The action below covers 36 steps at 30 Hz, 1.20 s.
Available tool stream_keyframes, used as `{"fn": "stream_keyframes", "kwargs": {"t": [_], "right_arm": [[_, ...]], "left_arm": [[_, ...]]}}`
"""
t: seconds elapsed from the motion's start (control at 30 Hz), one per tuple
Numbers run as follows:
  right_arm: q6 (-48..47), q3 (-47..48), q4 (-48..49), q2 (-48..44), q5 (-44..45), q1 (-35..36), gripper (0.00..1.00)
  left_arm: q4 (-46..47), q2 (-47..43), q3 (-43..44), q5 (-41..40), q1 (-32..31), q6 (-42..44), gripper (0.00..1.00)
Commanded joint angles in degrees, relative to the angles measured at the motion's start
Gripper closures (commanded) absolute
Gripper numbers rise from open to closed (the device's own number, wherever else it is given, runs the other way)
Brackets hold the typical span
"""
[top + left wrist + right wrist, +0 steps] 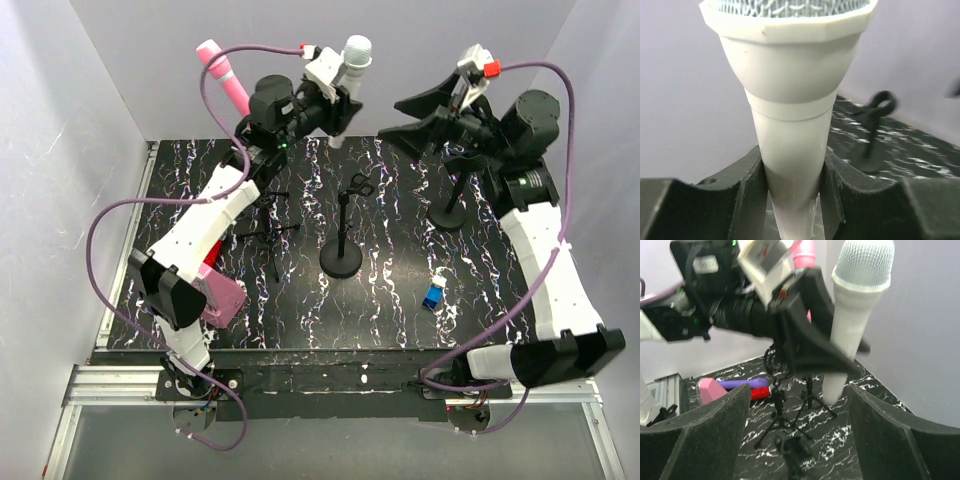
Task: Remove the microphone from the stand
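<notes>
Black white-veined tabletop, pale walls — left hand tight around white microphone, right hand agape

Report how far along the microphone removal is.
Done: the white microphone is off the round-base stand, whose clip is empty. In hand: the left gripper is shut on its body, holding it in the air. Left: perhaps only setting it down. The right gripper is open and empty.

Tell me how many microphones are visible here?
2. The white microphone is held in the left gripper, at the back; the pink microphone stands at back left. Others may be hidden.
</notes>
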Motion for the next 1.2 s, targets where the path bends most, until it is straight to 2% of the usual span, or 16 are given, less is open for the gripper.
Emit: {"fn": "stream_keyframes", "kwargs": {"t": [0.0,0.1,0.13,0.2,0.3,0.33,0.47,0.53,0.57,0.63,0.77,0.87,0.93,1.03,1.17], "right_arm": [[-4.84,-6.55,-3.97,-8.06,1.74,-0.32,0.17],[-7.04,-11.04,-6.17,-10.62,3.93,-0.32,0.18],[-7.30,-12.18,-6.26,-11.23,5.25,-0.32,0.19],[-8.44,-13.68,-9.33,-11.94,7.36,-0.23,0.21],[-10.55,-15.62,-10.65,-12.73,9.48,-0.23,0.21],[-11.26,-15.88,-11.09,-12.73,9.39,-0.32,0.21],[-12.67,-15.89,-12.59,-12.29,8.96,-0.23,0.21],[-12.32,-15.80,-12.94,-11.94,9.13,-0.32,0.23],[-11.62,-15.63,-12.94,-11.68,9.39,-0.32,0.23],[-10.83,-15.54,-13.12,-11.24,9.31,-0.32,0.23],[-10.82,-16.15,-13.55,-11.50,9.39,-0.32,0.23],[-12.49,-16.76,-14.26,-12.46,10.27,-0.32,0.24],[-13.02,-17.47,-14.52,-13.43,11.06,-0.32,0.24],[-13.63,-19.48,-14.96,-15.27,11.94,-0.23,0.24],[-14.25,-21.60,-16.28,-17.12,11.50,-0.32,0.23]], "left_arm": [[-3.79,-10.87,0.98,-9.60,1.32,18.19,1.00],[-14.93,-15.44,1.17,-5.38,1.32,39.43,1.00],[-17.06,-17.46,-0.06,-6.59,1.32,44.81,1.00],[-16.91,-20.36,-3.30,-14.20,1.40,51.87,1.00],[-13.40,-25.29,-9.10,-29.41,1.93,55.85,1.00],[-13.13,-26.69,-10.69,-35.46,2.54,55.42,1.00],[-16.55,-32.67,-20.16,-47.87,8.50,54.17,1.00],[-11.58,-34.52,-29.20,-55.70,14.55,55.15,1.00],[-12.15,-35.05,-32.55,-55.99,18.68,52.45,1.00],[-22.04,-34.97,-33.72,-51.98,25.72,43.16,1.00],[-29.00,-33.14,-42.68,-51.60,28.56,36.97,1.00],[-36.14,-28.13,-46.64,-48.28,32.41,26.72,1.00],[-33.45,-26.80,-48.66,-46.34,35.75,22.82,1.00],[-26.15,-23.03,-50.26,-45.54,39.19,24.47,1.00],[-27.35,-14.07,-46.05,-40.63,41.12,25.79,1.00]]}}
